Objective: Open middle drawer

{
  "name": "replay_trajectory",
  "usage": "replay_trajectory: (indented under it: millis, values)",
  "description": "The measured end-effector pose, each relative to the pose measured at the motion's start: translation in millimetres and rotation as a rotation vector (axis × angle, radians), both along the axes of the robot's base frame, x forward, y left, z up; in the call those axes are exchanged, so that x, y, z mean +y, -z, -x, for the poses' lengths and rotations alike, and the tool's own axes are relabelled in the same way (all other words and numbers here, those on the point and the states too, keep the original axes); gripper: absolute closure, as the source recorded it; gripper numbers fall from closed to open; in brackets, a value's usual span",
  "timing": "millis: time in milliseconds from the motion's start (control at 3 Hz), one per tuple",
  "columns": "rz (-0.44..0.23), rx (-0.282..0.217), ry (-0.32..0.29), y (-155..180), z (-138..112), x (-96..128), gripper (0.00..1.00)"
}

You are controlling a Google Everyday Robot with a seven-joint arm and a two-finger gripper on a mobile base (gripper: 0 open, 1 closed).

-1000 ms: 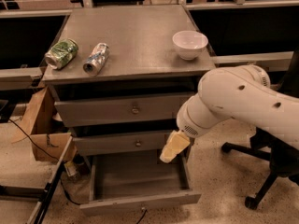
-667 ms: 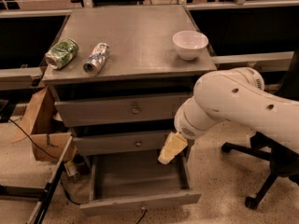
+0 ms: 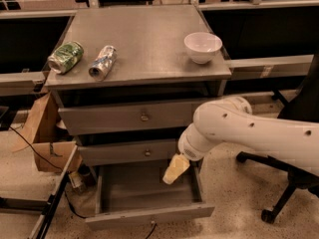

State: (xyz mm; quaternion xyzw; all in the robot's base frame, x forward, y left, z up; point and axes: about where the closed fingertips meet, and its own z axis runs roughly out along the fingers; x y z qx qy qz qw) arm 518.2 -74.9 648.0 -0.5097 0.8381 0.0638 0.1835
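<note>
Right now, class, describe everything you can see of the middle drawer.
The middle drawer shows a wide grey metal front with a small round brass knob at its centre. It sits level and looks pushed in, between the top drawer above and the pulled-out bottom drawer below. The arm hides its right end. The gripper hangs just below that end, over the bottom drawer and apart from the knob, which nothing touches.

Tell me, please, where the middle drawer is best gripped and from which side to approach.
Grip the small round knob at the centre of the middle drawer, coming straight in from the front: the panel is flat, so the knob looks the only protruding part. The gripper hangs lower right of it, over the open bottom drawer.
</note>
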Motion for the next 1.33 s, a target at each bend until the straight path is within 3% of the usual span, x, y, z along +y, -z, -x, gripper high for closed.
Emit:
replay_trajectory:
  millis: [333, 667, 1000, 1333]
  values:
    - [-0.018, 0.051, 0.050, 53.5, -9.7, -3.1, 0.00]
    - [-0.009, 0.052, 0.046, 54.9, -10.9, -1.2, 0.00]
    - [-0.007, 0.077, 0.057, 79.1, -23.2, -0.3, 0.00]
    - [0.034, 0.111, 0.025, 111.0, -42.6, 6.0, 0.00]
